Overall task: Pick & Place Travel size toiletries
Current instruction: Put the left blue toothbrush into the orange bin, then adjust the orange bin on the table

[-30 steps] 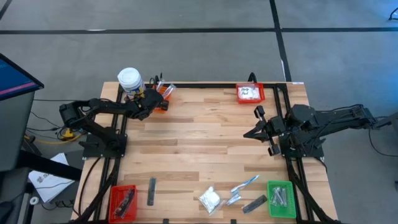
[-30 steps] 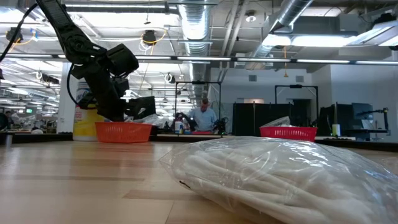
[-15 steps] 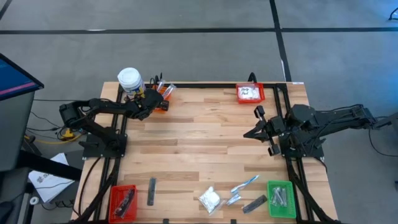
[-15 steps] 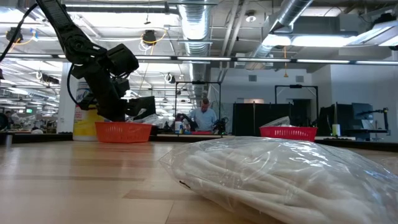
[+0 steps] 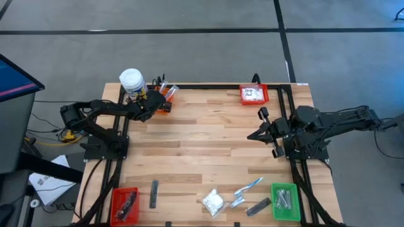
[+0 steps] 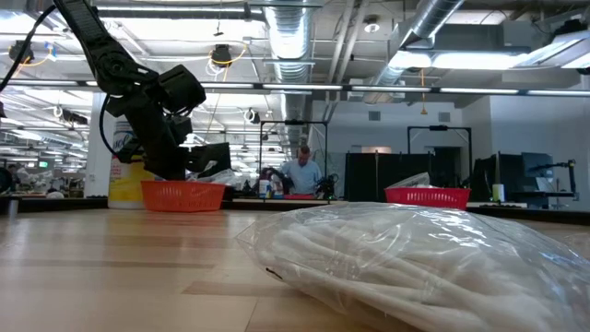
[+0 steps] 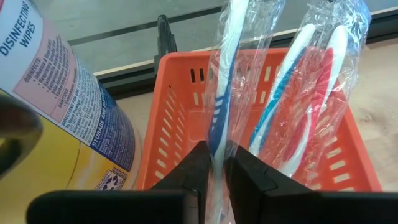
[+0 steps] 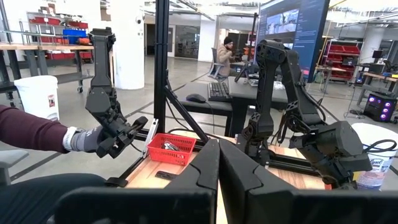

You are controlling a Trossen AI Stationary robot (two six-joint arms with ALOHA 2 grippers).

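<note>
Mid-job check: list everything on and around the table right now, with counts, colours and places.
Orange bin: one, far left corner, wrapped toothbrushes standing in it.
Wipes jar: one, yellow with white cap, beside the orange bin.
Red bin: one, far right, white items inside.
Red bin near: one, near left corner, dark items inside.
Green bin: one, near right corner, silvery items inside.
Dark grey bars: two loose, near edge.
White packet: one, near edge centre.
Loose toothbrush: one, white-blue, left of the green bin.
Left gripper: over the orange bin, shut on a wrapped toothbrush.
Right gripper: shut, empty, at right side.
</note>
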